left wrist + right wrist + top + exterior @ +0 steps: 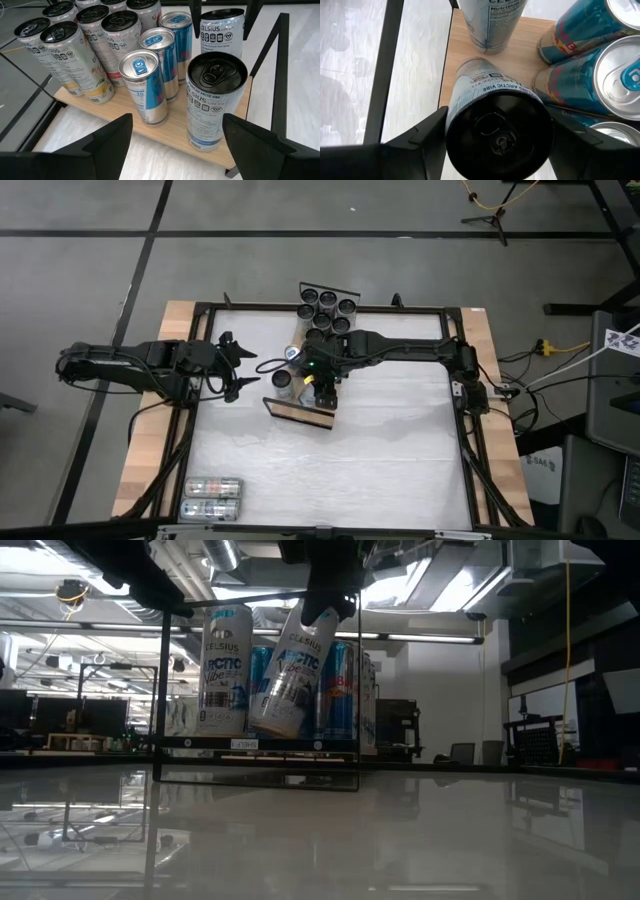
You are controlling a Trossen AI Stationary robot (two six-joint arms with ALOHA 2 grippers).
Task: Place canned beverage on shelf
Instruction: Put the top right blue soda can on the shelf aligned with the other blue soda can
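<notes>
While the left gripper (pixel 243 376) hovers at 9 o'clock of the shelf (pixel 300 412), its fingers (pixel 105 142) spread wide and hold nothing. Two cans lie flat at 7 o'clock on the table (pixel 400 460). The shelf sits mid-table, running toward 12 o'clock, packed with upright cans (pixel 100 40). The right gripper (pixel 322 385) is over the shelf's near end, fingers (pixel 420 140) clamped on both sides of a white Celsius can (pixel 298 670). That can tilts, its base just above or on the shelf board, can't tell which. Another Celsius can (pixel 225 670) stands upright just beside it, at its 9 o'clock in the low view.
</notes>
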